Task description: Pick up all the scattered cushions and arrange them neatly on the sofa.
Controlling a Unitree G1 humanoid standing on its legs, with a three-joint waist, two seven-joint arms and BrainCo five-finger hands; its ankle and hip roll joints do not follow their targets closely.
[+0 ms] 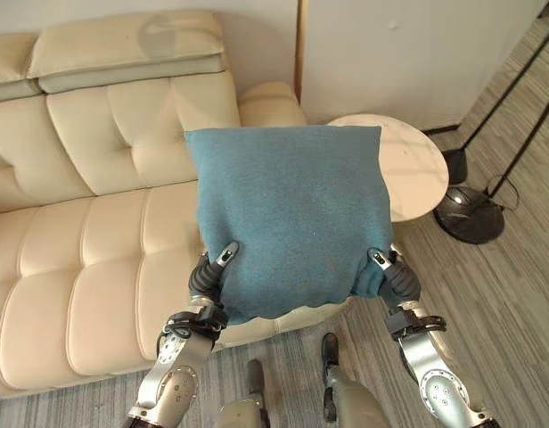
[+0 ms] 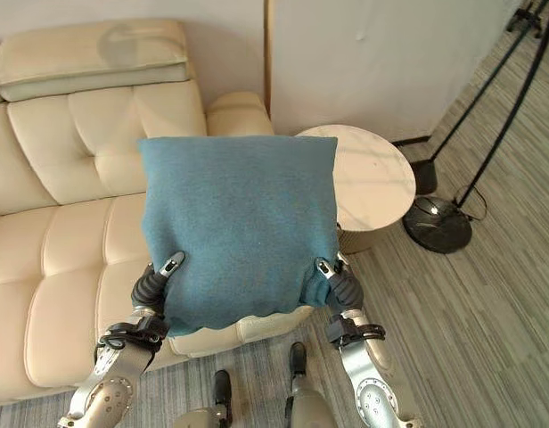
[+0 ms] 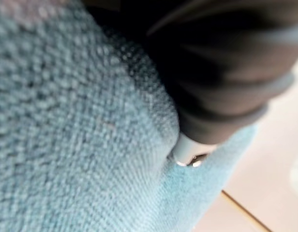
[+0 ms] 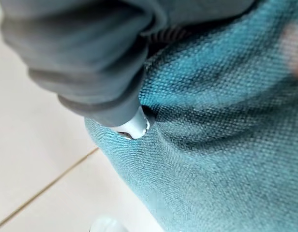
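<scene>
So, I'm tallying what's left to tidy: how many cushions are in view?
1: a teal knitted fabric cushion, held up between left hand and right hand above the cream leather sofa. It may hide others.

One blue cushion (image 1: 288, 214), one cream sofa (image 1: 87, 241), one round side table (image 1: 417, 165), and two black floor-stand bases (image 1: 469, 214) are visible.

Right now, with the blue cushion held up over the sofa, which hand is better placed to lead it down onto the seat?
Probably the left hand. It grips the blue cushion's lower corner above the sofa seat, while the right hand grips the other corner beyond the sofa's end, by the round side table.
</scene>
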